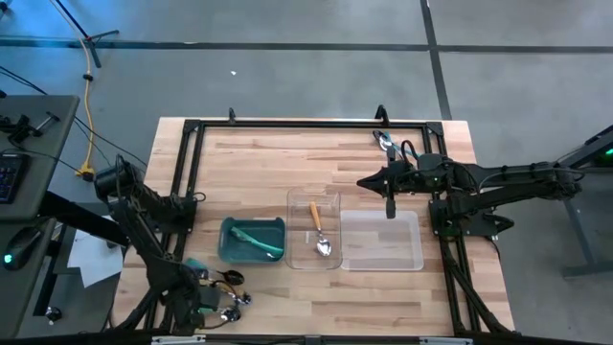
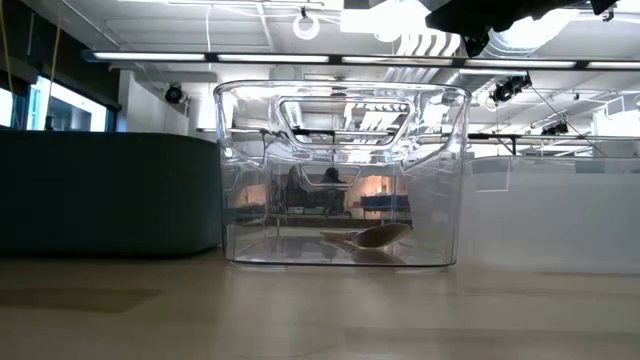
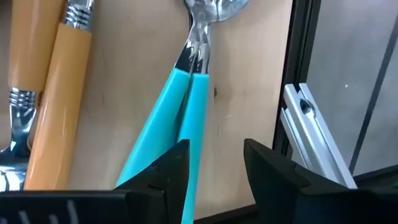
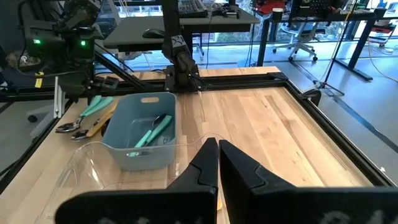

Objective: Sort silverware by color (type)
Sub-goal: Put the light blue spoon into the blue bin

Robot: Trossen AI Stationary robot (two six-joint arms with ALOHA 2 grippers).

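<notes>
Near the table's front left corner, the left gripper hangs low over a loose pile of silverware, its jaws parted above a pair of teal handles without clamping them, with orange handles lying just beside. Two teal pieces lie in the teal bin, and an orange-handled spoon rests in the clear tray. Over the table behind the other clear tray, the right gripper waits, jaws clenched on nothing.
</notes>
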